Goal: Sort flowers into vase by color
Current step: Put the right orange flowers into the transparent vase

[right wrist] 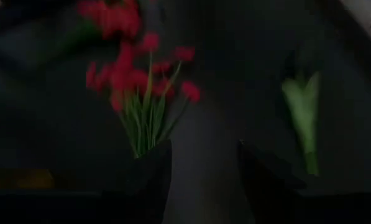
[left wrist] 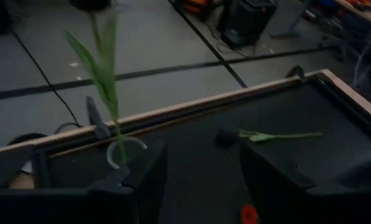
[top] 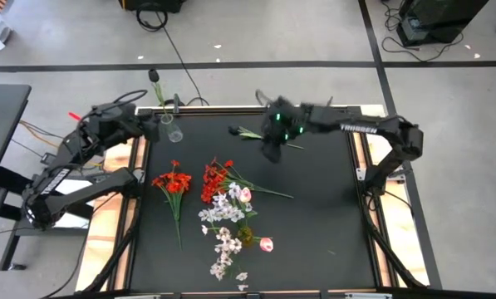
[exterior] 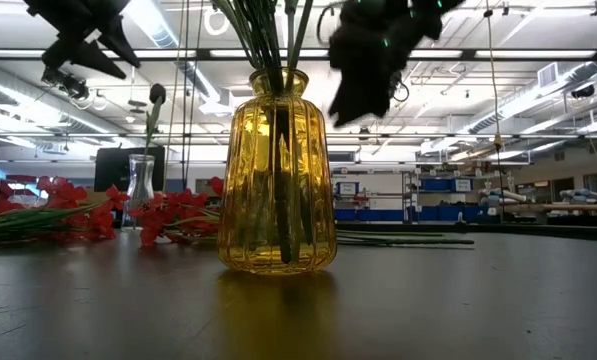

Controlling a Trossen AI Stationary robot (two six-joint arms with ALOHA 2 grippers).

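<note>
Lying beyond open right jaws | red flowers [right wrist: 138,87], untouched

Flowers lie flat on the black table [top: 314,208]: red clusters [top: 174,180] at its left-centre, white-lilac sprays [top: 223,212] and pink tulip buds [top: 266,244] mid-table toward its near edge.
</note>
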